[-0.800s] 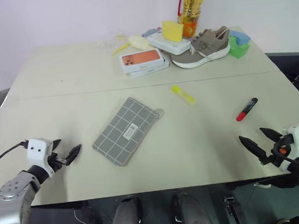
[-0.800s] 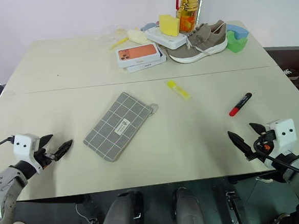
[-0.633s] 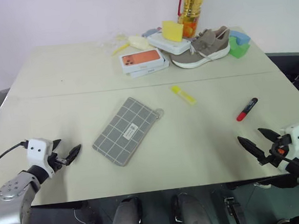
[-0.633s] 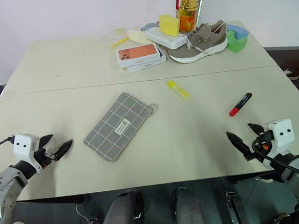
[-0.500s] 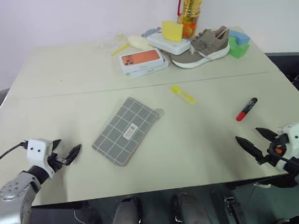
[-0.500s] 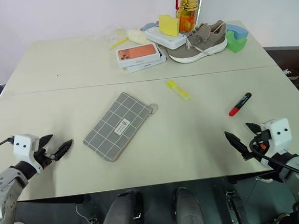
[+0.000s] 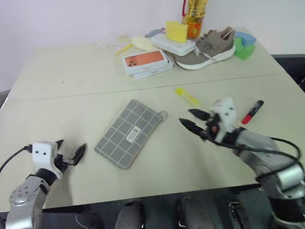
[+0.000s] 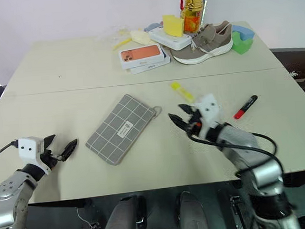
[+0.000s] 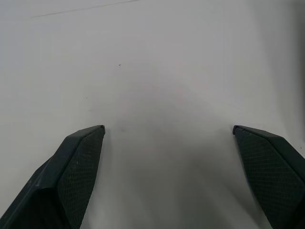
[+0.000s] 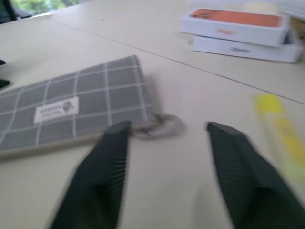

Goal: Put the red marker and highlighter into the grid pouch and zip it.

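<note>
The grid pouch (image 7: 127, 133) lies flat and slantwise at the table's middle, its zipper ring pull (image 7: 163, 115) at the right end. My right gripper (image 7: 187, 118) hovers open just right of that ring, fingers pointing at it; in the right wrist view the ring (image 10: 164, 125) sits just beyond the fingertips (image 10: 116, 138), untouched. The yellow highlighter (image 7: 187, 97) rests on the table just behind that gripper. Farther right lies the red marker (image 7: 252, 111). My left gripper (image 7: 72, 146) is open and empty near the front left edge, left of the pouch.
At the table's far side stand an orange phone box (image 7: 146, 61), a beige shoe (image 7: 205, 50), a yellow sponge (image 7: 175, 31) on a white box, an oil bottle (image 7: 195, 9) and green-blue blocks (image 7: 244, 45). The table's front edge (image 7: 163, 190) runs close below both arms.
My right arm has swung from the front right edge leftward and forward to the pouch's ring end. The left arm and the objects have stayed put.
</note>
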Available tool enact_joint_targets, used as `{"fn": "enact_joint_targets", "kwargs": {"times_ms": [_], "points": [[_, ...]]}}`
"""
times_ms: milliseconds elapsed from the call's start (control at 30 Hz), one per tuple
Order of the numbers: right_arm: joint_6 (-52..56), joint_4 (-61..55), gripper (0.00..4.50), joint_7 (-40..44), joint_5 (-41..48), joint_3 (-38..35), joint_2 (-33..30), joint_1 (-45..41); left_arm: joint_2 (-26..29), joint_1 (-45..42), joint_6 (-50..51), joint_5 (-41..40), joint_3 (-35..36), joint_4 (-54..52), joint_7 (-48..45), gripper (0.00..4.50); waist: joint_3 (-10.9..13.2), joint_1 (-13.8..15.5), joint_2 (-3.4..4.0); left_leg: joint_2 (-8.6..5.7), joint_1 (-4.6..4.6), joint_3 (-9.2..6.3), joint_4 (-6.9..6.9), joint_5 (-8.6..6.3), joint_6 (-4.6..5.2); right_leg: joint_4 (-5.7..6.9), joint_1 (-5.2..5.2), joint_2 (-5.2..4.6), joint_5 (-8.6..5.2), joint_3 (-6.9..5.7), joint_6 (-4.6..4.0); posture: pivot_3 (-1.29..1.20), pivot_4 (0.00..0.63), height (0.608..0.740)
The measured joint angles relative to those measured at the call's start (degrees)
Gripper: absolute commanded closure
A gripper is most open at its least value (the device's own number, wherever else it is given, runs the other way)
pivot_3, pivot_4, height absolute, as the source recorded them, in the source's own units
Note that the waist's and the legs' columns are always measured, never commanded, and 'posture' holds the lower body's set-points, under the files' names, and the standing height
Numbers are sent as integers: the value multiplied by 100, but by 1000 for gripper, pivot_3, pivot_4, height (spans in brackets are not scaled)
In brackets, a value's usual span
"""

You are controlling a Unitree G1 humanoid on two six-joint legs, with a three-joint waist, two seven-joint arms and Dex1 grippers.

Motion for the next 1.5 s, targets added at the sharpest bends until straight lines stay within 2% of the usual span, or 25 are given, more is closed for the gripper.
{"fn": "enact_joint_targets", "kwargs": {"times_ms": [33, 67, 200, 367, 600, 767, 900, 1000, 1167, 1333, 1500], "points": [[8, 209, 4127, -122, -118, 149, 199, -233, -4, -27, 1, 8, -20, 0, 4, 0, 0, -6, 0, 0, 0, 0, 2, 0, 0, 1, 0, 0, 0, 0, 0, 0, 150, 740], [6, 374, 4477, -203, -219, 271, 353, -411, -8, -63, -2, 14, -68, -6, 5, 0, 0, -7, 0, -1, -1, 0, 2, 0, 0, 1, 0, 0, 1, 0, 0, 0, 150, 740], [-41, 1427, 4477, -460, -736, 913, 994, -1277, -12, -146, -28, 56, -185, -17, -30, 0, -1, -51, -2, 3, 1, 0, 1, 0, 0, 8, -3, 6, 1, -1, 0, 0, 150, 740], [-154, 2452, 4477, -542, -1183, 1336, 1417, -1662, -14, -32, -144, 71, -184, -161, -39, 0, -1, -63, -2, 2, -3, 1, -4, 0, 1, 6, -6, 2, 1, 0, 1, 0, 150, 740], [112, 3499, 4477, -815, -1303, 1107, 2009, -2120, 97, 575, -352, 125, -159, -635, -212, 0, -3, -163, -4, 5, 5, 1, -4, 0, 0, 12, -5, -2, 3, -1, -2, 0, 150, 740], [369, 3726, 4477, -1000, -1161, 643, 2302, -2250, 557, 1127, -777, 287, -163, -1301, -693, 0, -4, -147, -2, 0, 4, 2, -6, 0, 0, 8, -3, -13, 2, -1, -4, 0, 150, 740], [376, 3730, 4477, -994, -1155, 636, 2318, -2250, 829, 1397, -1181, 440, -259, -1603, -1103, 0, -6, -161, -3, 0, 4, 2, -7, 0, 0, 7, -4, -13, 2, -1, -5, 0, 150, 740], [374, 3732, 4477, -990, -1161, 644, 2332, -2250, 1198, 1683, -1932, 766, -427, -1737, -1601, 0, -5, -163, 4, 0, 4, 5, -12, 0, 0, 6, -8, -13, 1, 0, -7, 0, 150, 740], [360, 3730, 4477, -994, -1223, 669, 2367, -2242, 1436, 1482, -3002, 1408, -848, -1570, -1854, 0, -6, -163, 5, 0, 3, 9, -12, 0, 0, 6, -9, -11, 2, 0, -6, 0, 150, 740], [359, 3728, 4477, -1017, -1281, 671, 2423, -2237, 1244, 941, -3395, 2524, -1489, -1394, -1364, 0, -7, -168, 3, 2, 4, 11, -13, 0, 0, 6, -8, -6, 4, 0, -3, 0, 150, 740], [362, 3729, 4477, -1035, -1321, 667, 2436, -2226, 961, 831, -3639, 3430, -1773, -1474, -640, 0, -17, -154, 20, 1, 10, 11, -14, 0, 0, 6, -1, -10, 4, 0, -2, 0, 150, 740]]}}
